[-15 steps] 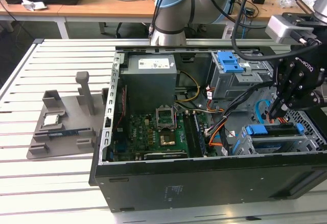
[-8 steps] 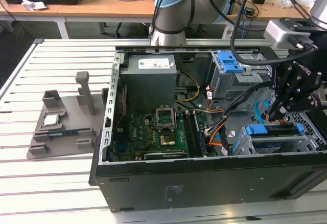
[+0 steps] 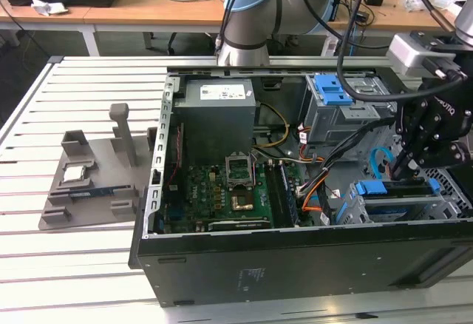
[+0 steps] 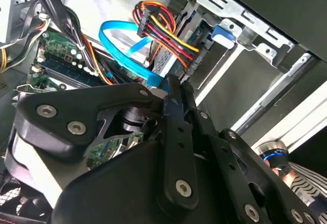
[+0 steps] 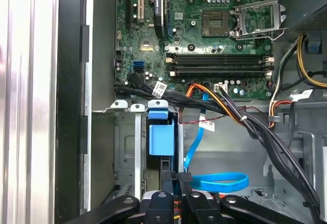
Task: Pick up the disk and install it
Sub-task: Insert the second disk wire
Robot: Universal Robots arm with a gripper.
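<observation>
Gripper (image 5: 176,180) closed — just beside the seated disk (image 5: 161,138).

The light is even and soft, with no hard shadows. In the exterior view the slatted table (image 3: 89,265) is pale and bright, while the case interior stays darker. In the second wrist view the gripper (image 4: 176,88) looks sharp, near the lens

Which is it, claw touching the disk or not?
Cannot tell: in the first wrist view the gripper sits at the disk end, but neither contact nor gap shows.
</observation>
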